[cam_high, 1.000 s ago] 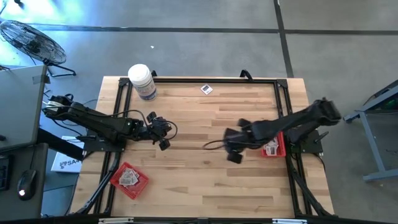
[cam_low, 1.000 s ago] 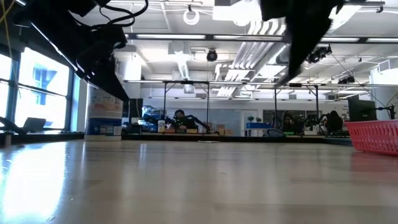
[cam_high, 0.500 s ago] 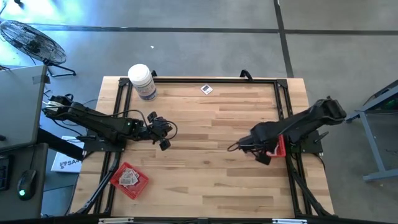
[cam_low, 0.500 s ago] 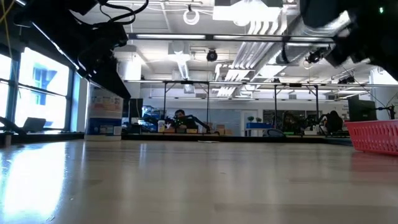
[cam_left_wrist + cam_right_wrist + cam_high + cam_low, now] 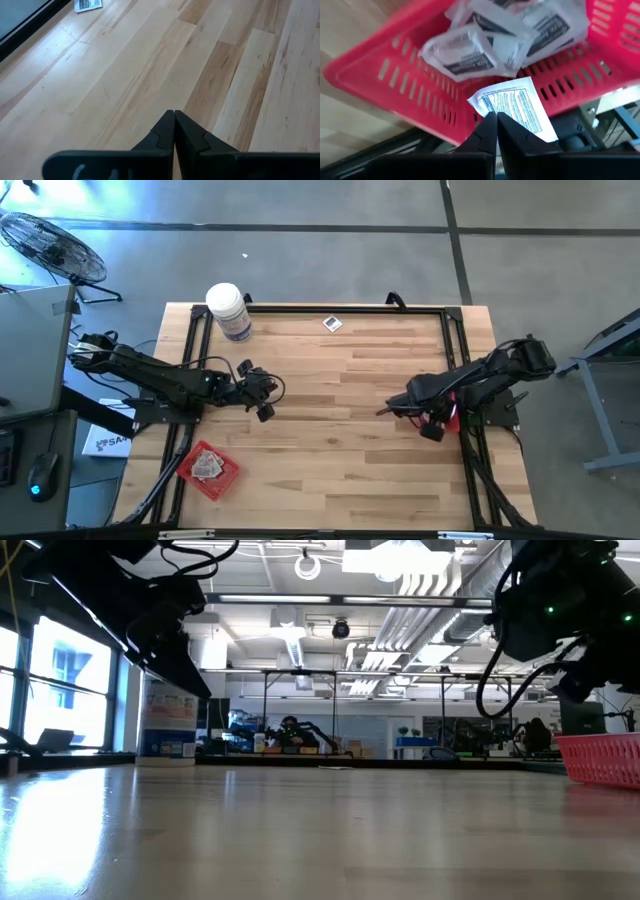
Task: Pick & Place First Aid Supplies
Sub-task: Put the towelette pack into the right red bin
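Light butcher-block table (image 5: 330,450) with a black frame, grey concrete floor around it, open workshop with ceiling pipes visible past the far edge in the low view. My right gripper (image 5: 496,118) sits at the right side of the table, right over the near wall of the red tray (image 5: 395,85) there; fingers pressed shut, pinching the corner of one white packet with blue print (image 5: 515,107). That packet hangs just outside and above the tray wall, tilted. Inside that tray, a loose heap of clear-wrapped packets with dark print (image 5: 470,52), overlapping each other, leaning on the slotted wall. From above, the right gripper (image 5: 432,425) covers most of the tray, only a red sliver showing beside it. My left gripper (image 5: 174,116) hovers over bare wood at the left-centre of the table, fingers fully closed, nothing between them. From above it is at (image 5: 262,408), well apart from everything. A second red tray (image 5: 186,471) sits near the front-left corner, turned at an angle, with a few packets (image 5: 206,465) in it. One stray packet (image 5: 332,323) lies flat on the wood near the far edge, alone. White jar with bluish label (image 5: 229,311) stands upright at the far-left corner of the table. Floor fan (image 5: 45,245) off the table at far left.
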### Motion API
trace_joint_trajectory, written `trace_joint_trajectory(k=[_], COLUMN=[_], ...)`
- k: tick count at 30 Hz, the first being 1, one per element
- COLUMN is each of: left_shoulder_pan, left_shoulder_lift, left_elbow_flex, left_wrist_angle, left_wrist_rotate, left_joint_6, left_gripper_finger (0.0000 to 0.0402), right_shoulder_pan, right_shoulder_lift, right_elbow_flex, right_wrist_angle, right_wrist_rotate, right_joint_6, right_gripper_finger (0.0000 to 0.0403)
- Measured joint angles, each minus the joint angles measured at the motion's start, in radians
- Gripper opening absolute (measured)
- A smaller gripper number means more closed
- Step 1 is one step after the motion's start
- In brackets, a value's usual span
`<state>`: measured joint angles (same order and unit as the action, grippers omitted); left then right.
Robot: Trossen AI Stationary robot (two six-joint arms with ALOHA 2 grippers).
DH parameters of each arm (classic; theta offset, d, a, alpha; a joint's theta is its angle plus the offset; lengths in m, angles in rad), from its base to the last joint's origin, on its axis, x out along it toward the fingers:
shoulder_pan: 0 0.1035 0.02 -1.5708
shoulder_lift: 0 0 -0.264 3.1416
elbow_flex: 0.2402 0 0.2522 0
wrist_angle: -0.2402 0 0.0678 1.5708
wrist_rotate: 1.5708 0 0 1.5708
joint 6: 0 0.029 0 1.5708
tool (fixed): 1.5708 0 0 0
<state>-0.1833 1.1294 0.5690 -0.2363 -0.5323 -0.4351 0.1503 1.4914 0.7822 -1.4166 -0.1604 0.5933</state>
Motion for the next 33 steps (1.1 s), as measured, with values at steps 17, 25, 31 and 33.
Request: trace_joint_trajectory(k=[17, 25, 31, 33], left_shoulder_pan=[0.000, 0.000, 0.000, 0.000], left_shoulder_lift=[0.000, 0.000, 0.000, 0.000], left_elbow_flex=[0.000, 0.000, 0.000, 0.000], left_wrist_angle=[-0.001, -0.001, 0.001, 0.002], left_wrist_rotate=[0.001, 0.000, 0.000, 0.000], left_joint_6=[0.000, 0.000, -0.001, -0.012], left_gripper_finger=[0.0001, 0.0001, 0.0001, 0.0001], right_shoulder_pan=[-0.111, -0.163, -0.182, -0.190], right_shoulder_lift=[0.000, 0.000, -0.001, -0.001], right_elbow_flex=[0.000, 0.086, 0.269, 0.321], right_wrist_angle=[0.102, -0.052, -0.089, -0.011], right_wrist_rotate=[0.190, 0.222, 0.331, 0.402], right_joint_6=[-0.078, -0.033, -0.027, -0.047], right_gripper_finger=[0.0052, 0.0075, 0.0076, 0.0076])
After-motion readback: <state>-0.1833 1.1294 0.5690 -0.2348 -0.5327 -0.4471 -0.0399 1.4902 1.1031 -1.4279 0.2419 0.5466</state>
